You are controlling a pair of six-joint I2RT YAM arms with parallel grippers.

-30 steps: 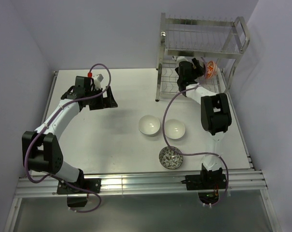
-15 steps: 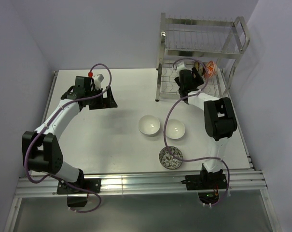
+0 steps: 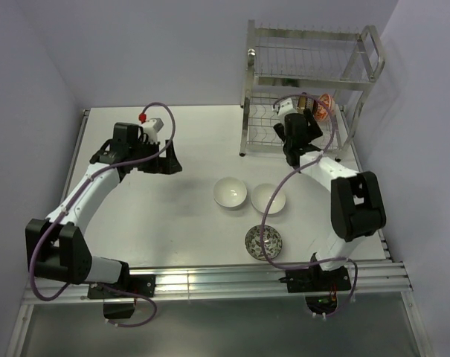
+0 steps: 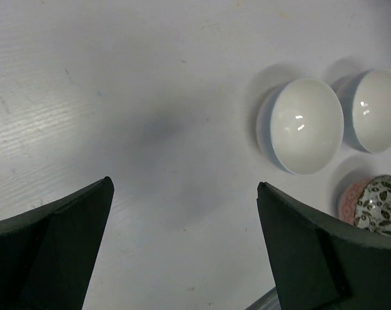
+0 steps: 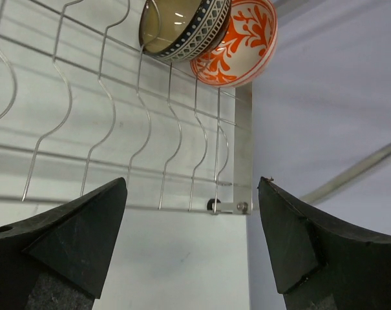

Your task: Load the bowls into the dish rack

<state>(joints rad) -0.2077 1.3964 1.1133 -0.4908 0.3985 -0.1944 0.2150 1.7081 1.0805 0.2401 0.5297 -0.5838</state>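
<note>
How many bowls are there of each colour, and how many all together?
White bowls: 2
Orange bowl: 1
Brown bowl: 1
Grey leafy bowl: 1
Total: 5 bowls

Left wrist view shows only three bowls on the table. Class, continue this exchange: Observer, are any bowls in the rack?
Observer: Two, a brown bowl and an orange bowl, stand on edge side by side in the rack.
Operator: Which tier?
Observer: The lower one, at its right end.
Operator: Is the right gripper holding anything?
Observer: No, it is open and empty, facing the rack wires.
</note>
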